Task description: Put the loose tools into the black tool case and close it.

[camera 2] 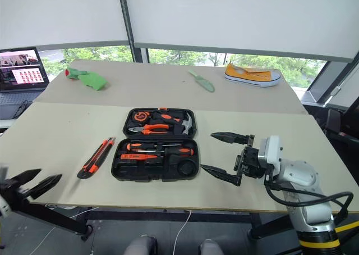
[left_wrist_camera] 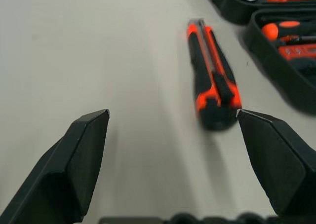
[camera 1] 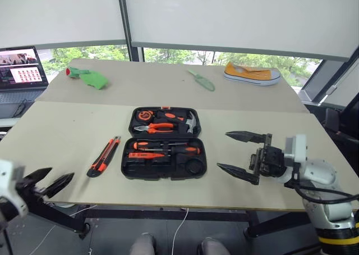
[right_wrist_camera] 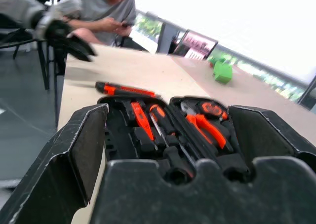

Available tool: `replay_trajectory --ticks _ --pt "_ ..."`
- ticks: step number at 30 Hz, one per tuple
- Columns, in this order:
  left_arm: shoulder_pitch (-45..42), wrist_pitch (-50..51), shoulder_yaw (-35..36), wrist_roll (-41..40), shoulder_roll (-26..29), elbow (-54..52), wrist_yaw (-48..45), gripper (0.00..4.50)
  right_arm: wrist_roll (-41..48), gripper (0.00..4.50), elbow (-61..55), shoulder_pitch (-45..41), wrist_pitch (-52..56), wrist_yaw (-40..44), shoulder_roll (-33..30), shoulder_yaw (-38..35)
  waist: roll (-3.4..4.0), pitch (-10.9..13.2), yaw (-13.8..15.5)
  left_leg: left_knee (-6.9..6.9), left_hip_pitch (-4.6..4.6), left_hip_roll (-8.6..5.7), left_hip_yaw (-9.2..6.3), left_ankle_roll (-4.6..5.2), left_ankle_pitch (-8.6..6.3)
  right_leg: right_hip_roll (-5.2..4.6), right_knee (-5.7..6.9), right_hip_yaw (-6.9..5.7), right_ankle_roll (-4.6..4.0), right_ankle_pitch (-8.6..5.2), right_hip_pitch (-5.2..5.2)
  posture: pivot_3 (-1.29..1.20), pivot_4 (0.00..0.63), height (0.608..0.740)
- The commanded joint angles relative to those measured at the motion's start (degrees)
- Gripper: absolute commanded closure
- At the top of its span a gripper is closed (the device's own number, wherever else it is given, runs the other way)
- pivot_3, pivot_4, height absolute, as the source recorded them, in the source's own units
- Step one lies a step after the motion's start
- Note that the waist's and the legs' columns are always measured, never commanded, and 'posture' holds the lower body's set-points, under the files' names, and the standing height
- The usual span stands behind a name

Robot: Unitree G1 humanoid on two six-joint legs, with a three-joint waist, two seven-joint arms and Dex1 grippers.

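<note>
The black tool case [camera 1: 197, 154] lies open in the middle of the table. Black-and-orange screwdrivers [camera 1: 168, 148] lie in its near half. Orange-handled pliers and a hammer sit in its far half. The orange-black utility knife [camera 1: 104, 156] lies loose on the table, just left of the case. It shows again in the left wrist view as the utility knife [left_wrist_camera: 213, 81], a little beyond the fingertips. My left gripper [camera 1: 61, 173] hangs open and empty over the table's front-left edge. My right gripper [camera 1: 223, 150] stands open and empty, level, right of the case and pointing at it.
At the back of the table lie a green trowel [camera 1: 202, 80], a green object [camera 1: 90, 78] and a yellow shoe [camera 1: 251, 73]. A laptop [camera 1: 21, 69] stands at the far left. A person [right_wrist_camera: 98, 7] sits beyond the table's left end.
</note>
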Motion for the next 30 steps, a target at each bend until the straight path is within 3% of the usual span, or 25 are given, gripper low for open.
replay_trajectory --ticks 1,3,6,11,15,19,24,30 --pt "-4.63 2.68 -7.16 3.40 0.46 -0.94 4.49 0.08 1.53 0.00 -1.56 -1.44 2.60 1.27 -1.40 0.14 -0.10 -0.05 -0.05 0.01 -0.08 0.01 -0.01 0.35 0.22 0.09 0.02 0.03 0.34 0.12 0.17 0.00 0.150 0.740" --pt "-8.08 2.86 -9.69 4.47 -0.77 1.33 6.30 0.08 1.18 0.00 -1.29 -1.60 2.80 1.29 -1.16 0.43 -0.16 -0.08 -0.46 -0.02 -0.10 0.06 -0.05 0.48 0.27 0.23 -0.03 0.11 0.43 0.07 0.19 0.00 0.150 0.740" --pt "-11.75 3.66 -13.36 6.23 -1.96 4.04 8.24 0.81 -0.01 0.00 -1.03 -1.40 1.60 1.27 -0.38 0.66 -0.15 -0.08 -0.62 -0.06 -0.33 0.07 -0.11 0.52 0.11 0.37 0.00 0.17 0.48 -0.01 -0.03 0.00 0.150 0.740" --pt "-13.41 0.62 -16.79 8.05 -2.44 6.42 5.89 2.70 -0.22 0.00 -1.16 -1.78 1.60 0.05 0.75 0.28 -0.11 -0.07 -0.51 -0.05 -0.40 0.11 -0.14 0.52 0.06 0.49 0.04 0.22 0.48 -0.02 -0.14 0.00 0.150 0.740" --pt "-14.17 -9.69 -13.51 8.62 0.49 12.14 -1.81 2.77 0.09 0.00 -2.11 -1.40 1.89 -0.34 0.54 -0.16 -0.11 -0.06 -0.53 0.05 -0.35 0.11 -0.13 0.51 0.06 0.48 0.02 0.24 0.46 -0.01 -0.09 0.00 0.150 0.740" --pt "-18.23 -24.56 -12.94 7.47 8.36 21.88 -22.87 2.77 2.60 0.00 -3.61 -0.79 3.09 -0.58 -0.24 -2.25 -0.19 -0.02 -0.62 0.05 -0.38 0.18 -0.14 0.49 0.08 0.58 0.04 0.27 0.34 0.03 -0.22 0.00 0.150 0.740" --pt "-28.13 -27.17 -23.24 5.72 10.76 20.19 -41.19 2.77 2.33 0.00 -3.43 1.95 5.70 2.05 -5.14 -3.44 -0.04 0.01 0.58 0.05 -0.46 0.18 -0.08 0.44 0.10 0.50 -0.05 0.20 0.31 0.00 -0.25 0.00 0.150 0.740" --pt "-37.77 -28.84 -37.54 14.19 7.30 17.34 -44.99 2.77 0.49 0.00 -3.44 5.42 5.40 4.57 -8.87 -3.34 -0.02 0.02 0.13 0.25 -0.80 0.10 -0.04 0.51 0.13 0.52 -0.10 0.30 0.57 0.04 -0.28 0.00 0.150 0.740"
